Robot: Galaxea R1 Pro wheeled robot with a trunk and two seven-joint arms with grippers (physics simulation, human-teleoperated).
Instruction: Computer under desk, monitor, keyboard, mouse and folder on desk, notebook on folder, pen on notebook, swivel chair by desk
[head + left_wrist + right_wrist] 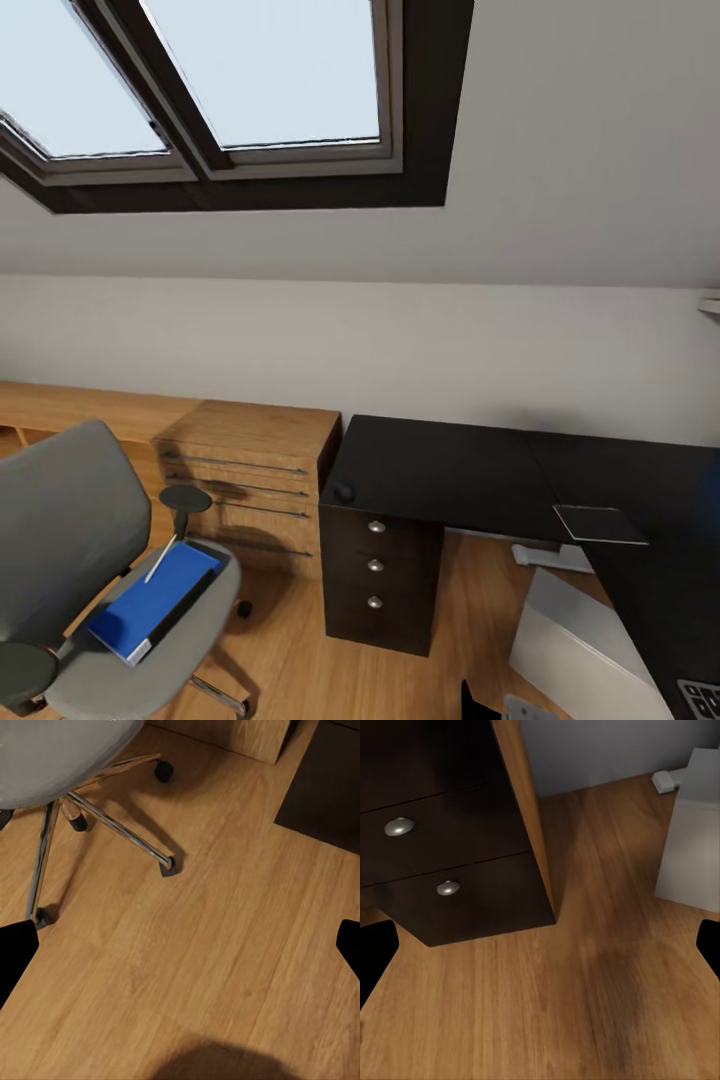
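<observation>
A bright blue folder (152, 603) with a small white label, its writing too small to read, lies flat on the grey-upholstered swivel chair (70, 540), a thin white pen (160, 560) across it. Nearby, the matte black desk (450, 475) carries a dark notebook (598, 523) well to the right of its silver-knobbed drawers (375, 570). A boxy grey computer (585, 640) stands on the wood floor. Both grippers' fingers are spread apart, holding nothing.

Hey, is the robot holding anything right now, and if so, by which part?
Nothing is held. In both wrist views each pincer's black fingertips stand wide apart over bare wood floor. The blue folder lies on the swivel chair.
</observation>
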